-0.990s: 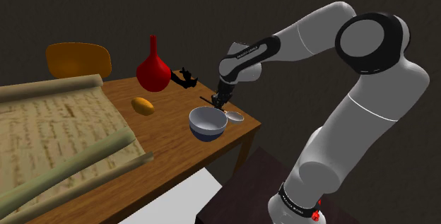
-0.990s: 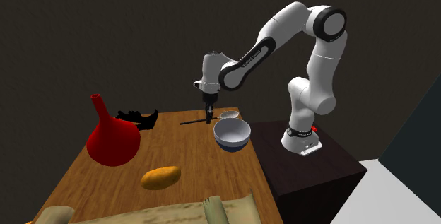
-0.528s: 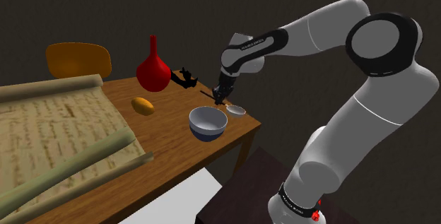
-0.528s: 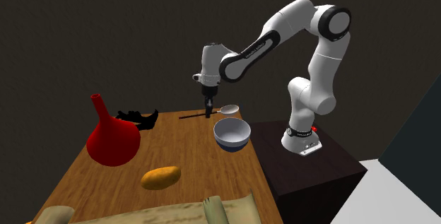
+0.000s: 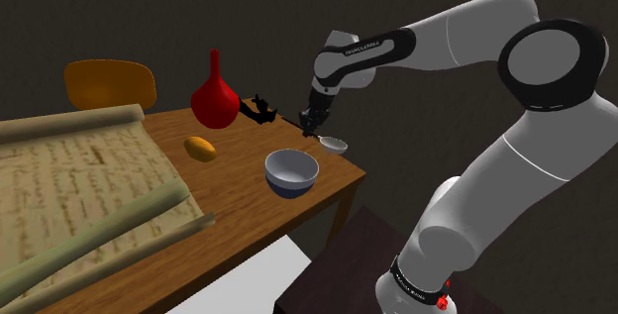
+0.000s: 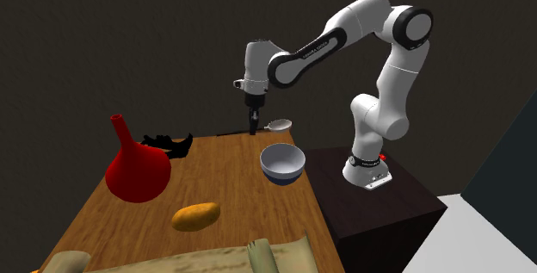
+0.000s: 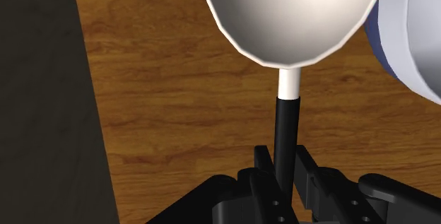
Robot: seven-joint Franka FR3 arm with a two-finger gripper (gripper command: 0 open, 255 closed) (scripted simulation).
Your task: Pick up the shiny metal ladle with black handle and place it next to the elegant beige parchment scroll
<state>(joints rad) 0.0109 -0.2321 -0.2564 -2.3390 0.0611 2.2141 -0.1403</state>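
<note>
Grips the ladle [image 7: 293, 18] by its black handle, with the tool [image 7: 285, 162] closed narrow on the handle from both sides and the pale, glossy bowl end pointing straight away from the fingers. Holds it roughly level in the air, clear of the wooden worktop [image 7: 177, 81].

From the shoulder view: ladle [image 5: 334, 145] jutting out to the right of the tool [image 5: 311, 129], just past the white-and-blue bowl [image 5: 291, 171] (bowl resting on the worktop [image 5: 238, 168], near its right-hand corner). From the second exterior view: ladle [image 6: 279, 125] beside the tool [image 6: 253, 127], above the worktop's far edge and higher than the bowl [image 6: 282, 161].

Farther off on the worktop [image 6: 215, 176]: a red long-necked vase [image 5: 214, 99], a small black object [image 5: 259, 108] next to it, a yellow-orange fruit [image 5: 201, 147]. Well apart from the ladle, at the shoulder view's left: the beige scroll [image 5: 69, 193], unrolled, with dark writing on it.
</note>
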